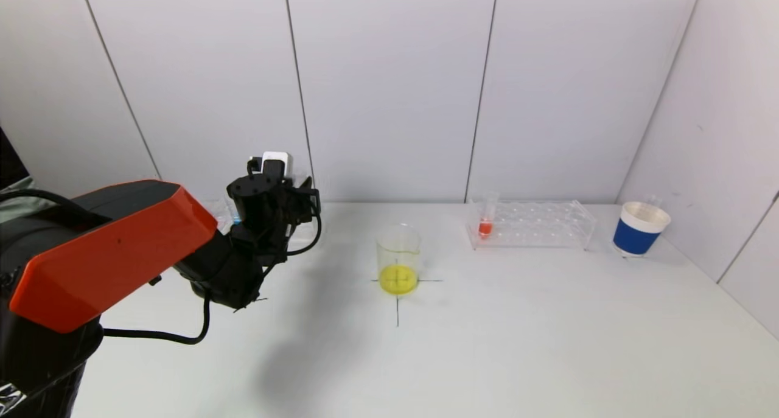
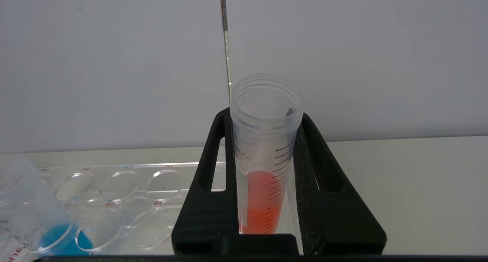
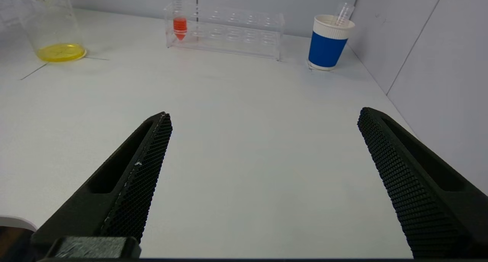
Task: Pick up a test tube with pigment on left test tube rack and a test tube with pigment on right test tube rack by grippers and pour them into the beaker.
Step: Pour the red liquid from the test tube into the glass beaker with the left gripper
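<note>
Left gripper is clamping 1 upright test tube of orange pigment above the left rack; right gripper is hanging wide open, holding nothing.

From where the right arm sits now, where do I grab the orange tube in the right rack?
Grip the clear upper section of the orange test tube above the right test tube rack, below its rim. It stands upright in an end slot, so probably come level from the front. The right gripper is open, well short of it.
</note>
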